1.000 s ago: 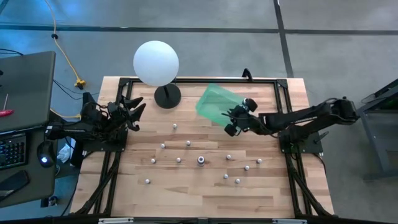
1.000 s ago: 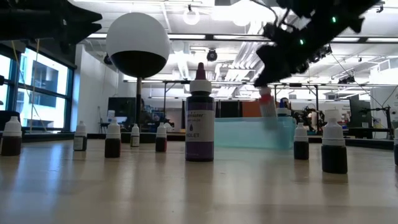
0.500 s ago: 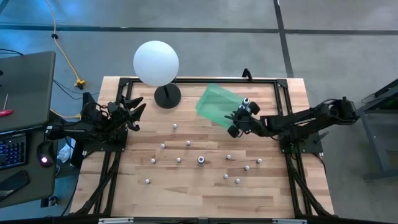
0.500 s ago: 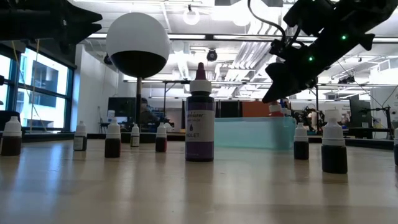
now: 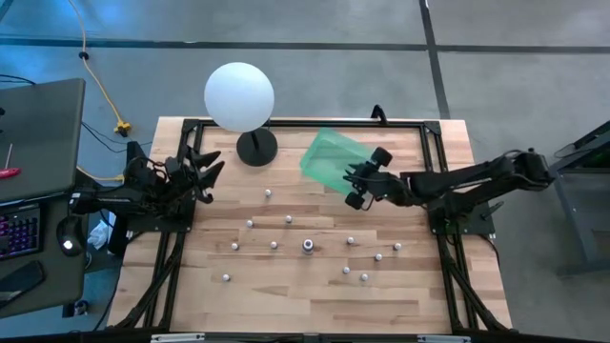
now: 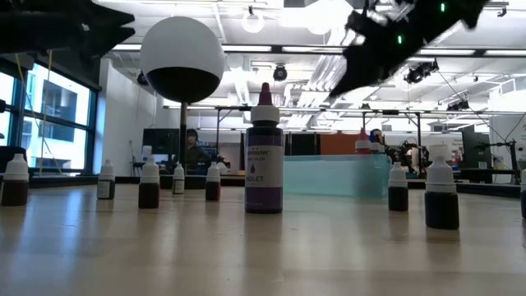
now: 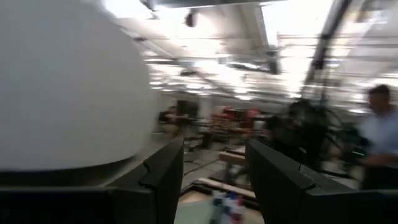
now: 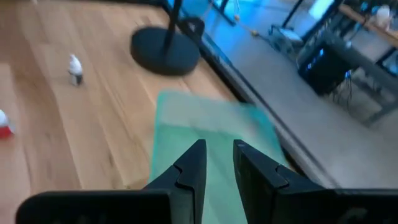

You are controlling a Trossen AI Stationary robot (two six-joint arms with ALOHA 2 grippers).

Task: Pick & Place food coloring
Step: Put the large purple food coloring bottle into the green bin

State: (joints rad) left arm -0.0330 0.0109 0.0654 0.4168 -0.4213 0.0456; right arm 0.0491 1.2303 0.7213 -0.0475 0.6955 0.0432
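Observation:
Several tiny food coloring bottles (image 5: 289,219) with whitish caps stand upright on their bases, scattered over the wooden table. Among them is a taller violet one (image 5: 309,245), which the low view shows up close (image 6: 265,156). My right gripper (image 5: 355,186) hovers open above the near right corner of the green bin (image 5: 329,157), and its fingers (image 8: 217,163) hold nothing. A red-tipped bottle (image 6: 362,141) shows inside the bin (image 6: 333,175). My left gripper (image 5: 208,170) waits open at the table's left side beside the lamp, as its wrist view also shows (image 7: 214,180).
The white globe lamp (image 5: 238,95) stands on its black base (image 5: 256,147) at the table's far side, left of the bin. A black frame (image 5: 419,122) borders the table. One small bottle (image 8: 75,68) stands near the lamp base (image 8: 165,50). People show in the room behind.
A second ago a red-tipped bottle hung below my right gripper over the bin. That bottle has since left the fingers and now shows inside the bin, and my right gripper has risen above it. My left arm has kept still.

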